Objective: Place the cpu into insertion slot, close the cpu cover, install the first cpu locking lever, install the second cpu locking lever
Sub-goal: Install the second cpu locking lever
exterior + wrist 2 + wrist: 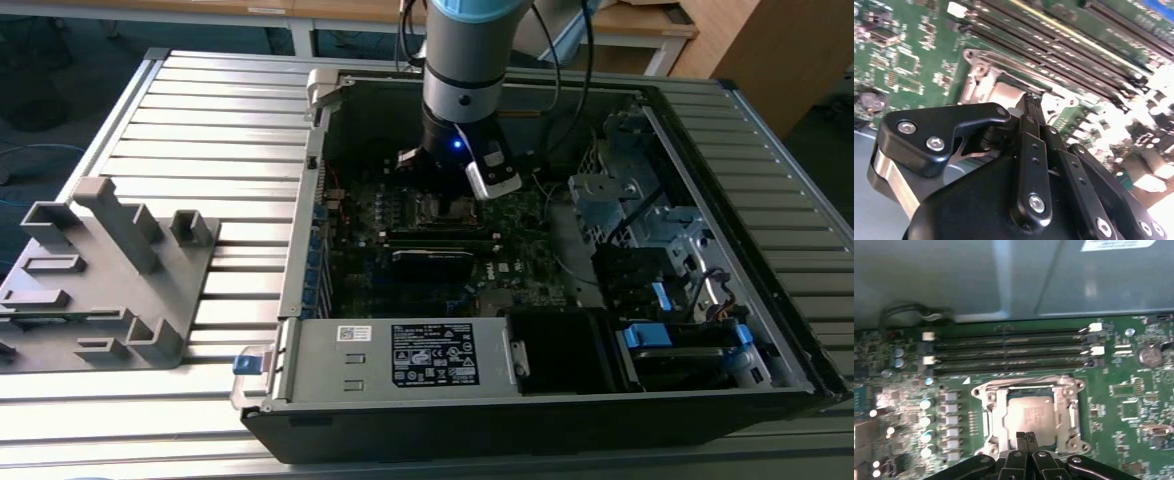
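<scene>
Cpu (pixel 1030 416) seated in slot (pixel 985 416) — cover (pixel 1065 390) lies closed over it. Gripper (pixel 1026 436) fingers pressed together, holding nothing — tips at the cover's edge.

The computer case (pixel 534 400) lies open on the table (pixel 200 120), toward the exterior view's right edge; a fixture (pixel 107 270) sits near the left edge. The cpu (pixel 1029 415) lies in the insertion slot (pixel 985 419) (cpu cover (pixel 1061 392) down over it), beside the memory slots (pixel 1009 347).

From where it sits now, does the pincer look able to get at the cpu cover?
Probably yes. The pincer hangs right at the edge of the cpu cover, its fingertips together over the cpu, and nothing lies between them.
</scene>
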Robot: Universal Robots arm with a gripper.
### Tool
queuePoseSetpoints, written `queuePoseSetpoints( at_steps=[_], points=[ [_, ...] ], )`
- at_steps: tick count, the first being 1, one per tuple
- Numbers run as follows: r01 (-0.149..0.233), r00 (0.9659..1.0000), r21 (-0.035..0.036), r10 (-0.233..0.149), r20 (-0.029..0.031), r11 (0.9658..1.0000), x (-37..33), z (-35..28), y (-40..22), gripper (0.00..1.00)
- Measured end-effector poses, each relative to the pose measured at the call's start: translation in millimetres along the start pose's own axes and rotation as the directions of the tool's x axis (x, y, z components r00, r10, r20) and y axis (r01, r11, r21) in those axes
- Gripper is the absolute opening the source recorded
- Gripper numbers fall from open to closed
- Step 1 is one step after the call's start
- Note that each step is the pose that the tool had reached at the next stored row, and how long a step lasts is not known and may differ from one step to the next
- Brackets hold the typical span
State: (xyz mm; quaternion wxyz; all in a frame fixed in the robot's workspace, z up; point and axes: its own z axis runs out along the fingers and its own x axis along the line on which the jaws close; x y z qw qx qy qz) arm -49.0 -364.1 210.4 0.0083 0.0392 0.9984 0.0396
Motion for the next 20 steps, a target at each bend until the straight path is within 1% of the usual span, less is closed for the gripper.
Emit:
queuePoseSetpoints(
  at_steps=[4, 5, 8, 9, 11, 14, 20],
  points=[
    [0.001, 1.0, 0.0, -0.001, -0.0002, 1.0, -0.2, 0.8, 10.0, 0.11],
    [0.001, 1.0, 0.0001, -0.001, -0.0001, 1.0, -1.2, 0.9, 11.3, 0.11],
    [0.001, 1.0, 0.0, -0.001, -0.0002, 1.0, -6.7, 1.1, 12.5, 0.11],
    [0.001, 1.0, 0.0001, -0.001, -0.0003, 1.0, -7.3, 1.1, 12.5, 0.11],
    [0.001, 1.0, -0.0001, -0.001, -0.0002, 1.0, -7.3, 1.1, 12.6, 0.11],
    [0.001, 1.0, -0.0001, -0.001, -0.0001, 1.0, -7.4, -1.3, 12.8, 0.11],
    [0.001, 1.0, 0.0, -0.001, -0.0002, 1.0, -7.4, -1.8, 12.8, 0.11]
  ],
)
